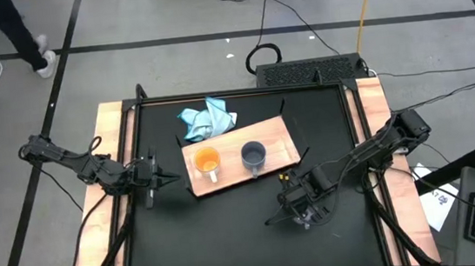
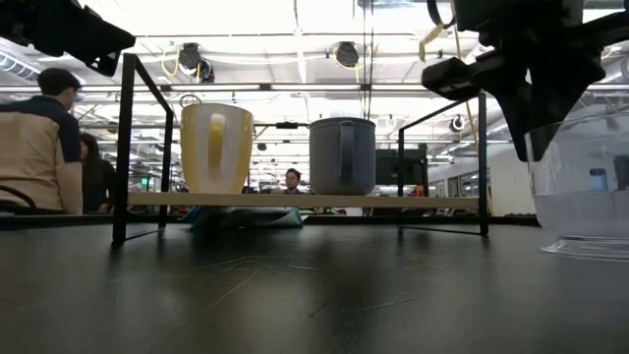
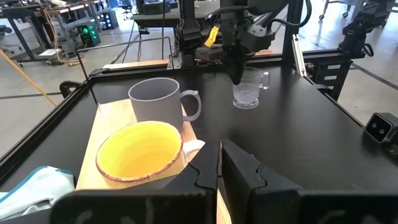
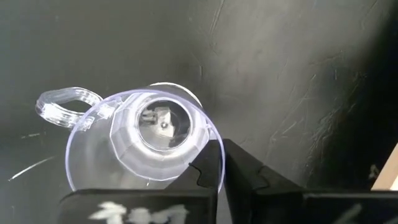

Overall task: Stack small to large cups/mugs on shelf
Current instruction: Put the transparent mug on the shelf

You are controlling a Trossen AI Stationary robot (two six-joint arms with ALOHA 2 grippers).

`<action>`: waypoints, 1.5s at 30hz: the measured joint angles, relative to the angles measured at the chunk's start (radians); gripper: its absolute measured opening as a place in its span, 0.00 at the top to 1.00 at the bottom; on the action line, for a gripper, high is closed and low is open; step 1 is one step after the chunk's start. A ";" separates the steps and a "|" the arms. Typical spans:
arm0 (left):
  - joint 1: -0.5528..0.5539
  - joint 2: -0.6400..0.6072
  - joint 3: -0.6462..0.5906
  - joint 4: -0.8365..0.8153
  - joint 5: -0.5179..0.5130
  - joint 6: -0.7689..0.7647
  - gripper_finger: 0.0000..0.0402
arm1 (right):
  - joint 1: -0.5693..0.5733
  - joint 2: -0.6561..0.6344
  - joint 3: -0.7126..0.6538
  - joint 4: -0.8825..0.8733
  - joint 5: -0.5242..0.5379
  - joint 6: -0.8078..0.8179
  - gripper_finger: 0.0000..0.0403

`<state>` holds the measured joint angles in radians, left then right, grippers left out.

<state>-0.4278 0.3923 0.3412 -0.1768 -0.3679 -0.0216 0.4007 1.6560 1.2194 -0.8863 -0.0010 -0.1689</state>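
While both arms reach in from opposite sides, the black surface (image 1: 229,230) carries everything under inspection. Largest on it is the shelf (image 1: 277,140), a light-brown wooden board raised on a thin black frame, lying slightly askew in the middle of the far half of the surface. A light-blue cloth (image 1: 205,119) lies crumpled at the shelf's far left corner, partly under the board.

Two mugs stand upright on the shelf, side by side and apart. The orange mug (image 1: 207,162), yellow inside with a white handle, stands toward the shelf's left end. The grey-blue mug (image 1: 254,155) stands near the shelf's middle, to the right of the orange one.

The clear glass cup (image 3: 247,94) is off the shelf, upright on the bare surface in the near right part, well apart from the board.

The right hand (image 1: 302,214) is over that cup, pointing down. Its fingers (image 4: 249,177) are clenched together on the cup's rim, on the side opposite the cup's handle, so the hand is grasping the glass cup. The cup's base appears to rest on the surface.

The left hand (image 1: 165,179) hovers high near the left edge of the surface, just beside the shelf's left end, pointing at the orange mug. Its fingers (image 3: 242,168) are clenched together on nothing.
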 joint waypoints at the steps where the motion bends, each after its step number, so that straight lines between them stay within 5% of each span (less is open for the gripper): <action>1: 0.000 0.000 0.000 0.000 0.000 -0.001 0.95 | 0.000 -0.006 -0.001 0.009 0.000 0.005 0.98; 20: 0.000 0.000 0.000 -0.006 0.000 -0.011 0.95 | -0.005 -0.046 -0.001 -0.002 0.052 0.261 0.74; 35: 0.000 0.000 0.000 -0.009 0.000 -0.009 0.95 | -0.008 -0.047 -0.001 -0.069 -0.035 0.575 0.72; 45: 0.000 0.000 0.000 -0.014 0.001 -0.013 0.95 | -0.008 -0.047 -0.001 -0.070 -0.056 0.606 0.72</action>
<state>-0.4278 0.3927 0.3412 -0.1912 -0.3668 -0.0344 0.3927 1.6085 1.2186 -0.9565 -0.0566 0.4371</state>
